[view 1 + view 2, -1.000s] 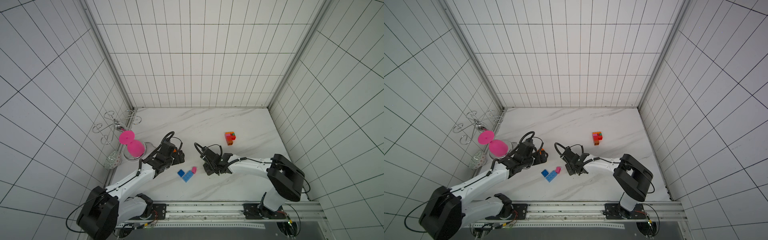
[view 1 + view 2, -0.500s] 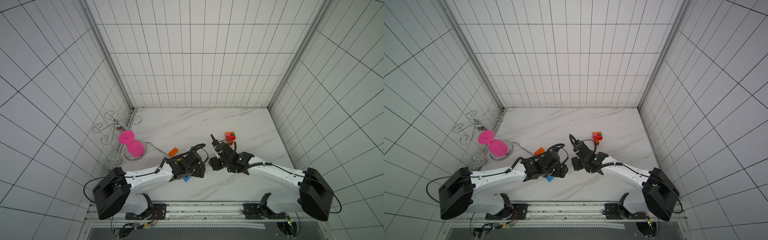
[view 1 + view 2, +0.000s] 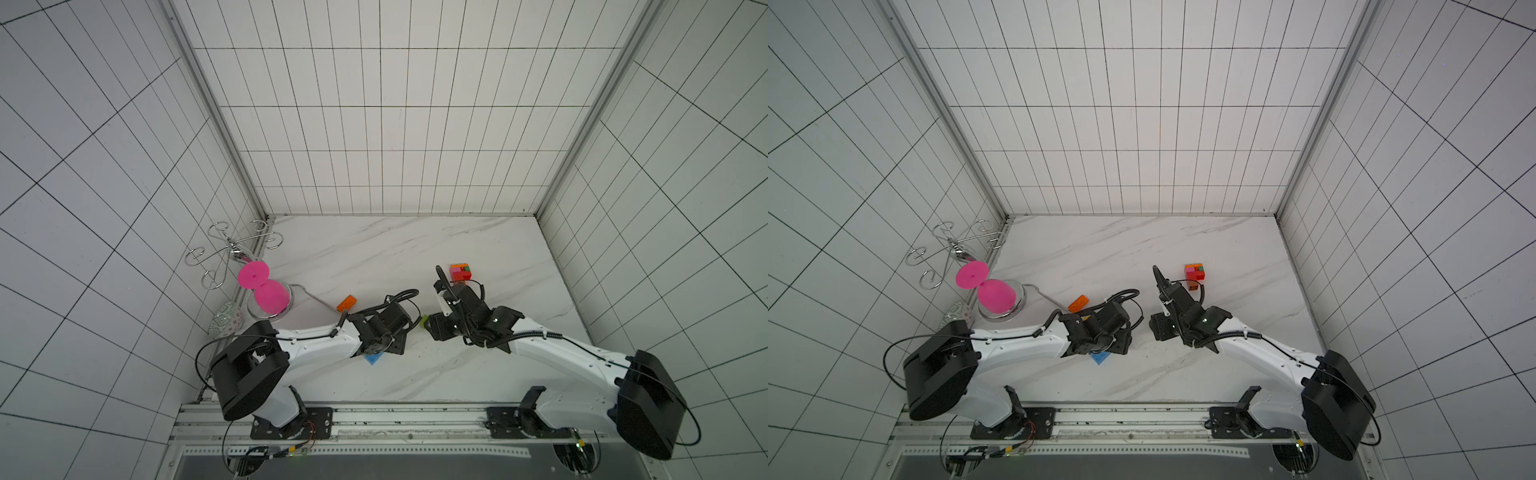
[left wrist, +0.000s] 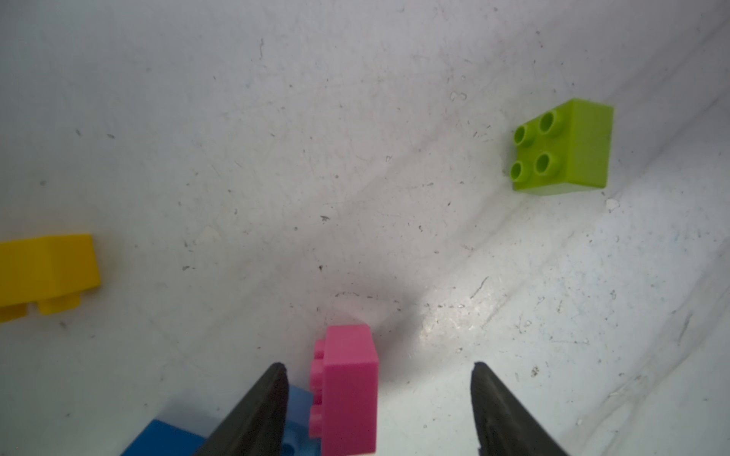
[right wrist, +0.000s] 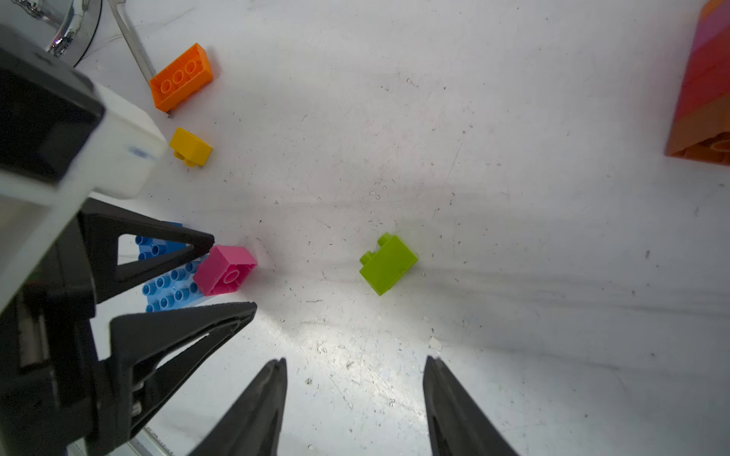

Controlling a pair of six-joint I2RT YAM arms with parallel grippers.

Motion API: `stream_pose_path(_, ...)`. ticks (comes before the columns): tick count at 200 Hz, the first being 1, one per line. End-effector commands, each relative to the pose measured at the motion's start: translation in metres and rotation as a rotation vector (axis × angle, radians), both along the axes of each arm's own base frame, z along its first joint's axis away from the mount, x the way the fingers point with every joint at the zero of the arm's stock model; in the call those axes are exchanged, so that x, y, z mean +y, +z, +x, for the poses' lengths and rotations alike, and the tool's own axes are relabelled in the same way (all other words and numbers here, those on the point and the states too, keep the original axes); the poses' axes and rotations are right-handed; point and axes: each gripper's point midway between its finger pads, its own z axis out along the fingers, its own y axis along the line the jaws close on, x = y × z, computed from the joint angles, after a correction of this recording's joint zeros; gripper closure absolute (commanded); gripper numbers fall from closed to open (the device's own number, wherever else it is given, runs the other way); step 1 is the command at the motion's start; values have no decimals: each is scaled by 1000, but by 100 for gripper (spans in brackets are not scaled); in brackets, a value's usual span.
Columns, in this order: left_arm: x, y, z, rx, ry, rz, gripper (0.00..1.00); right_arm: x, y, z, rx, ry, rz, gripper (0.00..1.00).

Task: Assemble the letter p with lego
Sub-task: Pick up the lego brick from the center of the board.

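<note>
My left gripper point(image 4: 378, 364) is open astride a pink brick point(image 4: 347, 391) that lies on its side against light blue bricks point(image 5: 170, 284). One finger is close beside the brick and the other stands well clear. My right gripper point(image 5: 355, 358) is open and empty, pointing at a lime brick point(image 5: 389, 263) lying on the table a short way ahead. In a top view the lime brick point(image 3: 424, 320) sits between the two gripper heads. A stack of red, pink, orange and green bricks point(image 3: 460, 272) stands behind the right arm.
An orange brick point(image 5: 181, 77) and a yellow brick point(image 5: 191, 147) lie loose beyond the left gripper. A big pink hourglass-shaped thing point(image 3: 266, 291) on a metal stand, a wire rack point(image 3: 232, 249) and a patterned ball point(image 3: 224, 326) crowd the left wall.
My left arm swung right from beside the orange brick to the blue and pink bricks, and its jaws narrowed round the pink one. My right gripper widened and drew back rightward.
</note>
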Motion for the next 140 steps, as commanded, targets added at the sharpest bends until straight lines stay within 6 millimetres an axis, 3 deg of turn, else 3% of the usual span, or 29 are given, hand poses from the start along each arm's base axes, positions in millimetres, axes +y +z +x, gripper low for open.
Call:
stream_pose_path(1, -6, 2, 7, -9, 17, -37, 40, -7, -7, -5, 23, -13, 5, 42)
stream_pose_path(59, 1, -4, 16, 15, 28, -74, 74, -3, -5, -8, 21, 7, 30, 43)
stream_pose_path(98, 4, -1, 17, 20, 18, -92, 75, 2, -5, -10, 21, 31, 57, 43)
stream_pose_path(140, 10, 2, 15, 19, 4, -74, 56, 1, -2, -12, 16, 31, 65, 42)
